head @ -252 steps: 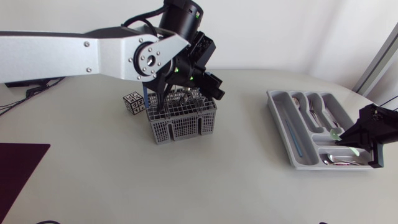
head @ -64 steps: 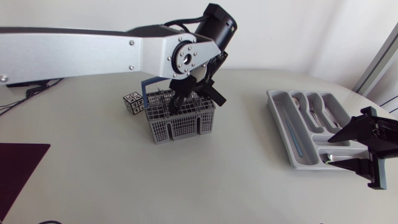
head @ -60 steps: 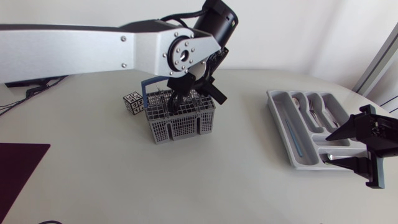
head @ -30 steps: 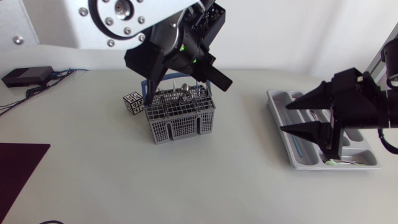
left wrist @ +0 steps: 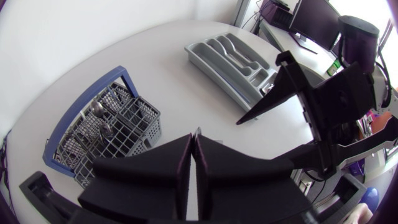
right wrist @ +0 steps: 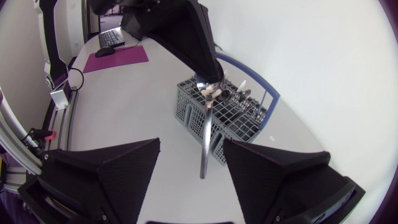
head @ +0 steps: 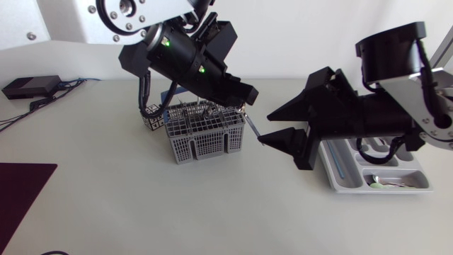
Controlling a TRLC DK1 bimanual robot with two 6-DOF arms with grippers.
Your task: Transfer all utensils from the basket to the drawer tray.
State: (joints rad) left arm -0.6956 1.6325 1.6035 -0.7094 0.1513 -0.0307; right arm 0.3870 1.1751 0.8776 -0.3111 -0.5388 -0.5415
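1. One pale table (head: 141,212) carries everything. One dark purple mat (head: 21,191) lies at its near left corner.
2. Two arms are counted. The left arm (head: 106,18) is held above the basket, and the right arm (head: 403,78) is stretched over the tray towards the middle.
3. One grey drawer tray (head: 331,170) lies at the right, partly hidden. Some cutlery is seen in it.
4. One grey wire basket (head: 205,142) stands left of centre. Several utensils are seen inside, too crowded to count.
5. One silver utensil (right wrist: 204,146) is clamped by its top end in the left gripper (left wrist: 194,138) and hangs just beside the basket. Its kind cannot be told.
6. The right gripper (head: 265,127) is spread wide. The utensil's free end lies ahead of the gap, seemingly untouched.
7. One marker cube (head: 151,120) sits beside the basket.
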